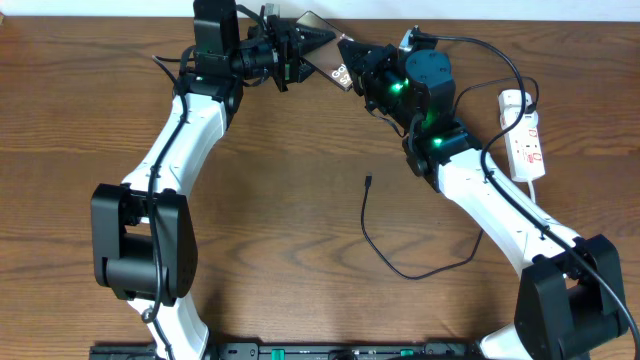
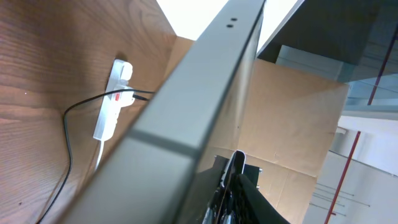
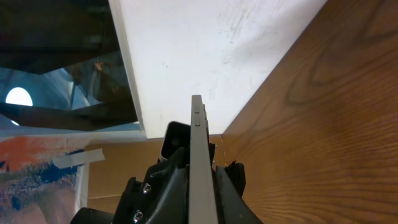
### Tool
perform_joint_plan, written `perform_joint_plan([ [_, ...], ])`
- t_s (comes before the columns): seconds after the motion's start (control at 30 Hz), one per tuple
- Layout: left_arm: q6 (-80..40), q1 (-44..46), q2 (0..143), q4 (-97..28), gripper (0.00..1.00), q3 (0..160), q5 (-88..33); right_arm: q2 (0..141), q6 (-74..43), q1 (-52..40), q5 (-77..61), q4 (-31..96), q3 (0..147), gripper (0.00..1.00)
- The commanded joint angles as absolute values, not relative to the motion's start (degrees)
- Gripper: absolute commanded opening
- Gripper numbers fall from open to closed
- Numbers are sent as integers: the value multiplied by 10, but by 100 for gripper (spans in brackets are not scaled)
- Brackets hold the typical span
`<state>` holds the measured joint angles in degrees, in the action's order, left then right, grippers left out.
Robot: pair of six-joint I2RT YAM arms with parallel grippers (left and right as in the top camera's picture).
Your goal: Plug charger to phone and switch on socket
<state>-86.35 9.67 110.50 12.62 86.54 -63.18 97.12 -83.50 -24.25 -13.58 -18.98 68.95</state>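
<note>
The phone [image 1: 325, 50] is held up above the table [image 1: 300, 230] at the far edge, bridged between my two grippers. The right gripper [image 1: 362, 72] is clamped narrow on its thin edge, which shows plainly in the right wrist view. The left gripper [image 1: 292, 55] meets the phone's other end, but I cannot tell whether it is pinching or only resting there. The charger [image 1: 385, 255] lies on the wood nearer to me. Its tip [image 1: 368, 181] is free in mid-table, and the cable loops near and then runs right towards the socket [image 1: 525, 135] at the far right.

I judge this step to be readying the phone for plugging. To do it well, I want one gripper alone holding the phone firmly by its long edges, with the port end uncovered and turned towards the tip. Only when that grip is sure should the other gripper let go and fetch the tip, pinching close behind the connector so it can't swivel.
</note>
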Motion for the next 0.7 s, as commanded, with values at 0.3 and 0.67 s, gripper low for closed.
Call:
perform_joint_plan([
  [0.3,-858,109,1090,145,8,880,-592,1002,-806,-272,-214,-164,678,1],
  [0.67,-858,108,1090,145,8,880,-516,1002,-785,-272,-214,-156,678,6],
])
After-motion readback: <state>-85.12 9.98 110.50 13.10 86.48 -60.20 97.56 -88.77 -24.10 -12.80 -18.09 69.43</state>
